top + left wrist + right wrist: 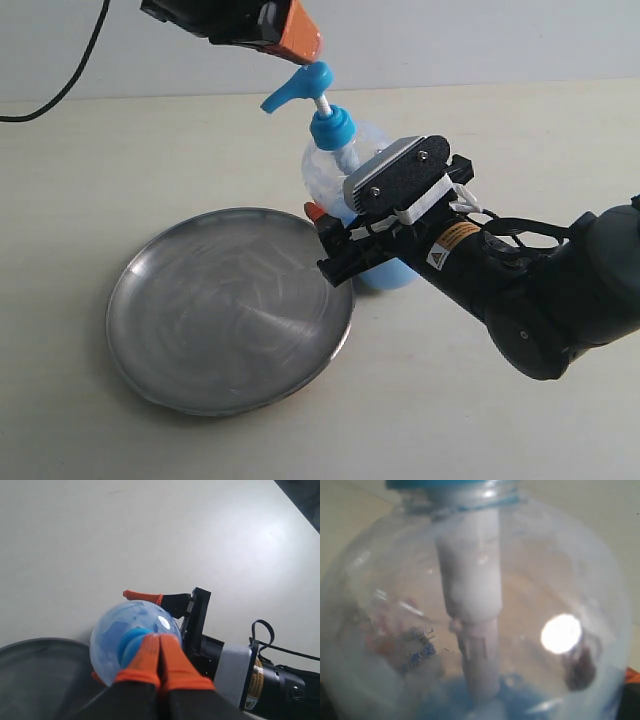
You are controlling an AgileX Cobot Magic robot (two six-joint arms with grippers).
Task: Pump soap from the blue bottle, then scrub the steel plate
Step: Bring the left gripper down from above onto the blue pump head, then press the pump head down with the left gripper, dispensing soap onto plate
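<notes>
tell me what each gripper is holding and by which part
Right gripper clamps the bottle around its body. Left gripper holds nothing: fingertips shut together over the pump head.

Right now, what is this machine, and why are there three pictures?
It is a robot with two arms. One picture comes from a camera off the arms; the other two from cameras on its wrists. On the pale table stand a shiny steel plate and a blue bottle with light blue soap inside. The right tool is closed around the bottle. The left tool, orange fingers pressed together, is right over the blue pump head. The blurry picture is the bottle seen very close.
</notes>
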